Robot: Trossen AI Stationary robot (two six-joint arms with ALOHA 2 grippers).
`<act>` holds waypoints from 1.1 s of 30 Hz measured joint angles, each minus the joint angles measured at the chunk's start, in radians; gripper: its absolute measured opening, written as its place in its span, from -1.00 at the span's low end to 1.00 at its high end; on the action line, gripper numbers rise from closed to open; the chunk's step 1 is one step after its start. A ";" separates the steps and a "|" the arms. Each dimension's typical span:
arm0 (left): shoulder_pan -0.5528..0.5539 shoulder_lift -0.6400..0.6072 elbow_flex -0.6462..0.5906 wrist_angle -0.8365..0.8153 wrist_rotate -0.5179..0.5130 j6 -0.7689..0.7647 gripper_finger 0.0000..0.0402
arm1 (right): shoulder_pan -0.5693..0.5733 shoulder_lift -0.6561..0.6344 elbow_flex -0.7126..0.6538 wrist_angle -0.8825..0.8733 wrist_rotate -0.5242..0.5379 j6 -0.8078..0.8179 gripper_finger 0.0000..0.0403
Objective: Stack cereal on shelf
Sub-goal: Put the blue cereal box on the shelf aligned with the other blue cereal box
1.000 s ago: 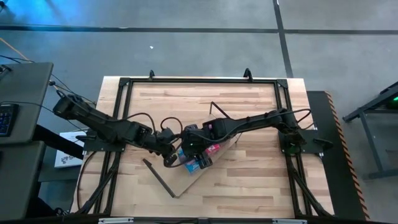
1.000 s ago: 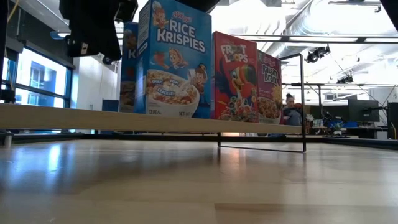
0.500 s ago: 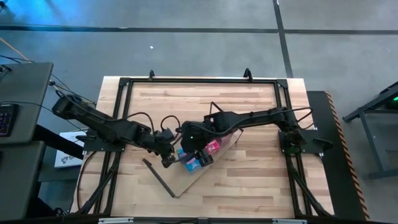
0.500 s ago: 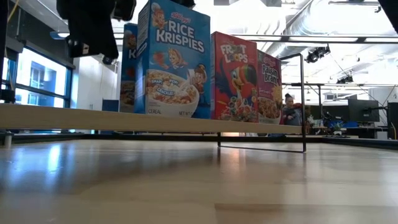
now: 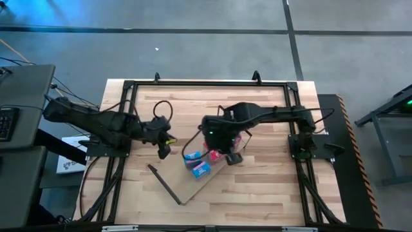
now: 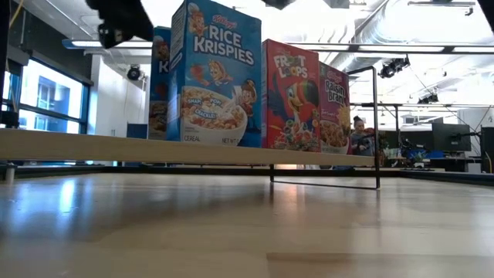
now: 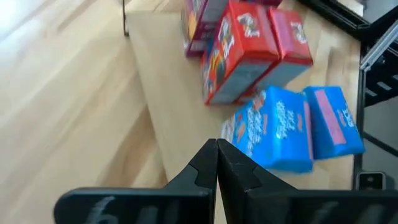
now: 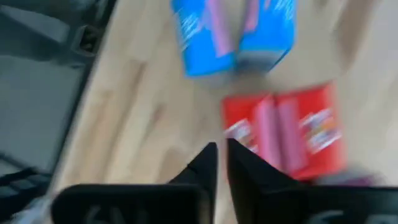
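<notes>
- Above the shelf (image 5: 187,193), right gripper (image 5: 234,158) hangs with fingers nearly together, grasping nothing; left gripper (image 5: 163,151) clenched empty, off to the side.
- Cereal (image 5: 200,169) stands upright on the board — blue, red, pink boxes, the blue apart from the red.
- Judgement: light, stiff cardboard, easily toppled — pinch the narrow sides.
- Both arms reach inward, elbows bent.

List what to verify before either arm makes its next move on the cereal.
1. Left claw shut and empty, off to the side of the shelf: ok.
2. Right claw empty, near the boxes: ok.
3. Rice Krispies box, Froot Loops box and Raisin Bran box upright on the shelf: ok.
4. All six boxes on the shelf: cannot tell.
5. Bare board free for another box: ok.
</notes>
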State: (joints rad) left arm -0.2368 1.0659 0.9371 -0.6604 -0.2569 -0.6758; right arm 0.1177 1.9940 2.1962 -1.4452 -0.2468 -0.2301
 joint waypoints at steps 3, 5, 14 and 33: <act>0.027 0.008 -0.026 0.095 0.020 0.082 -1.00 | 0.014 -0.093 -0.155 0.034 -0.034 0.092 -0.92; 0.047 0.027 -0.056 0.176 0.064 0.130 -1.00 | 0.035 -0.189 -0.300 0.101 -0.009 0.166 -0.94; 0.118 0.049 -0.194 0.356 0.208 0.101 -1.00 | 0.204 -0.725 -0.940 0.632 0.331 0.819 -0.99; 0.058 0.181 -0.239 0.490 0.304 -0.151 -1.00 | 0.319 -0.960 -1.177 0.792 0.662 1.041 -1.00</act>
State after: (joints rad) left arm -0.1786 1.2465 0.6979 -0.1709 0.0472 -0.8273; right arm 0.4366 1.0339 1.0195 -0.6533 0.4152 0.8107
